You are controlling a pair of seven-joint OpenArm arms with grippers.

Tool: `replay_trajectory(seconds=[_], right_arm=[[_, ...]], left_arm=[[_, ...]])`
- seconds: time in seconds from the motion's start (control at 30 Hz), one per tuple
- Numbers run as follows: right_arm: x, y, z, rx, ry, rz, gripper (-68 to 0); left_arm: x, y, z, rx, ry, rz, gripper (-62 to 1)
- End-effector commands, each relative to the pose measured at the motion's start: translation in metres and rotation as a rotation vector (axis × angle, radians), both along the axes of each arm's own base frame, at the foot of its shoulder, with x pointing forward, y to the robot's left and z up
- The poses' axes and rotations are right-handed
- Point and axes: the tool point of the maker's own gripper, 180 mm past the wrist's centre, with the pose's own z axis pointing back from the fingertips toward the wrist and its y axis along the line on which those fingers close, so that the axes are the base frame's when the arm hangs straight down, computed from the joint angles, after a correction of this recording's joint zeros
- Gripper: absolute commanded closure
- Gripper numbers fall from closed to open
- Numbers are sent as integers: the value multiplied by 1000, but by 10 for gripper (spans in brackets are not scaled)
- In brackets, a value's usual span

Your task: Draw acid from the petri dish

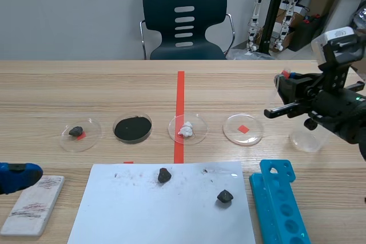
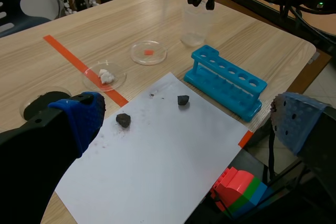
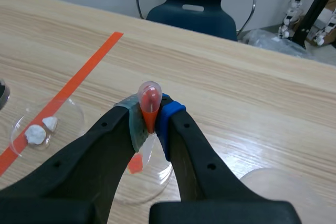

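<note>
Now the right jaws are clamped on a dropper (image 3: 148, 103) just under its red bulb. Its tip points down over the clear dish (image 3: 157, 177) with the red mark, raised off it. That dish sits on the tabletop (image 1: 86, 84) near a beaker (image 1: 309, 138). The left jaws stand wide apart, high at the near left, beside a white block (image 1: 31, 204)

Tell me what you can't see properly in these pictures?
Right wrist view: the dropper tip, hidden behind the fingers of the right gripper.
Scene view: any liquid in the petri dish, too clear to tell.
Right wrist view: the beaker, cut off by the picture's edge.
</note>
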Motion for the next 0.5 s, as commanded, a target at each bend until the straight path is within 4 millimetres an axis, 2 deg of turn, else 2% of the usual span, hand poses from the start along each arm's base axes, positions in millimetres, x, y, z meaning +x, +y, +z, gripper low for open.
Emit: replay_trajectory(seconds=[0.0, 0.2, 0.47], right_arm=[[7, 1, 12, 13, -40, 0, -9], [4, 5, -3, -2, -19, -2, -8], [3, 6, -9, 1, -17, -5, -9]], left_arm=[[0, -1, 5, -20, -6, -2, -623], [0, -1, 5, -20, -6, -2, -623], [0, -1, 5, -20, -6, -2, -623]])
